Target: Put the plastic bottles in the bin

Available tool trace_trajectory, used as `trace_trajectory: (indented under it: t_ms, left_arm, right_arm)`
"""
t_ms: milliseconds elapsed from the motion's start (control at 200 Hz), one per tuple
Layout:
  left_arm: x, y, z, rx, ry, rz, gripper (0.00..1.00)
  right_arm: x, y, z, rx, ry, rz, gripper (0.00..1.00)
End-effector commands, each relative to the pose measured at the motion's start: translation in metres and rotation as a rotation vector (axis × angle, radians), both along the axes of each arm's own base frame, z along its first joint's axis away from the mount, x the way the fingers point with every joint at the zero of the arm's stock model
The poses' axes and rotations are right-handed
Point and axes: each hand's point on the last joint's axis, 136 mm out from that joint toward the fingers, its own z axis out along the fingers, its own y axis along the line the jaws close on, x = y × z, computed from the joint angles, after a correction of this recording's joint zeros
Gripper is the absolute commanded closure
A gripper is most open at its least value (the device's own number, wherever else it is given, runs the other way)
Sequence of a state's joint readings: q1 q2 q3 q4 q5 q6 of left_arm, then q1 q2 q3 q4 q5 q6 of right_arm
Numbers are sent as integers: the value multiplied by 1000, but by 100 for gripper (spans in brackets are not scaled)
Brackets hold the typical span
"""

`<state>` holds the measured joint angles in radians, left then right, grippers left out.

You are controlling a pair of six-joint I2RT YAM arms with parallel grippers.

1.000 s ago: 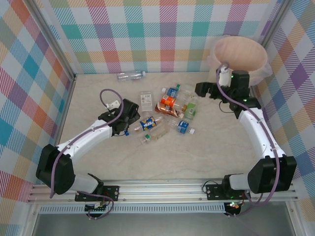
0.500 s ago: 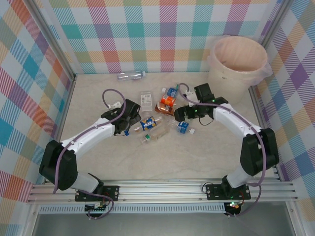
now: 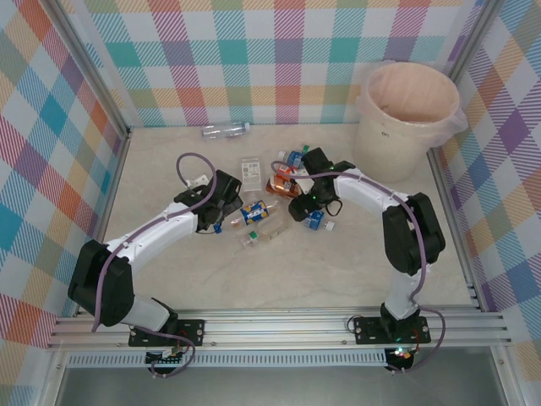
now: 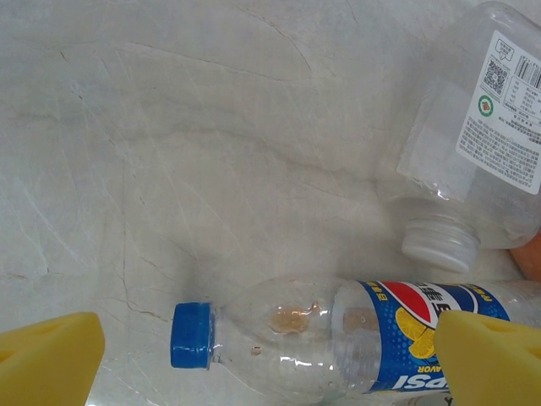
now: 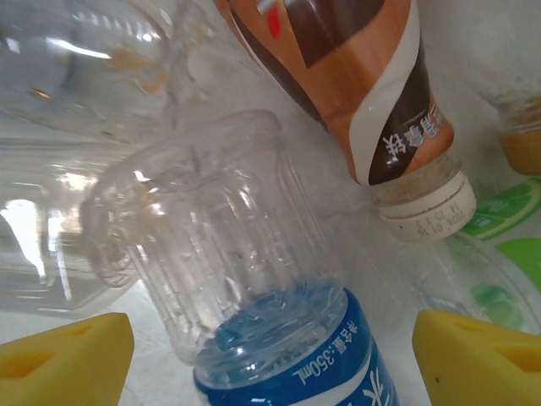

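Note:
Several plastic bottles lie in a pile at mid-table. My left gripper [image 3: 228, 218] hangs open over a blue-capped Pepsi bottle [image 3: 254, 213]. In the left wrist view that bottle [image 4: 338, 338] lies lengthwise between the yellow fingertips [image 4: 46, 359] of the left gripper [image 4: 270, 368], untouched. My right gripper [image 3: 304, 210] is low over a blue-labelled water bottle [image 3: 315, 219]. The right wrist view has this bottle [image 5: 270, 338] between the wide-apart pads of the right gripper [image 5: 270, 364], also open. The cream bin [image 3: 397, 139] stands at the back right.
A brown-labelled bottle [image 5: 355, 85] and green-labelled ones [image 5: 507, 220] crowd just beyond the right fingers. A white-labelled bottle [image 4: 482, 144] lies beside the Pepsi one. A lone clear bottle [image 3: 226, 129] rests by the back wall, and another [image 3: 262, 237] lies nearer the front.
My right arm has swung from beside the bin leftward and down into the bottle pile, ending over the blue-labelled bottle. The left arm has barely moved.

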<state>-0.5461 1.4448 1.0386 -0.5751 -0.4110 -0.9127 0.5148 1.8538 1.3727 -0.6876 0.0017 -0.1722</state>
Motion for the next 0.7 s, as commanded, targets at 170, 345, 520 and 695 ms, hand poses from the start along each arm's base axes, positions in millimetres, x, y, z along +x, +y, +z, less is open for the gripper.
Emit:
trace_trajectory:
  t_ms: [170, 345, 520, 695]
  left_arm:
    - [1, 7, 8, 4, -22, 14, 0]
    - [1, 7, 6, 9, -18, 12, 0]
    - [1, 6, 5, 9, -13, 10, 0]
    - [3, 3, 2, 1, -2, 6, 0]
  right_arm:
    - [-17, -13, -15, -61, 97, -82, 20]
    - [-38, -31, -17, -139, 215, -199, 25]
    - [-60, -31, -15, -106, 284, -265, 29]
    - [-54, -16, -25, -70, 245, -212, 15]
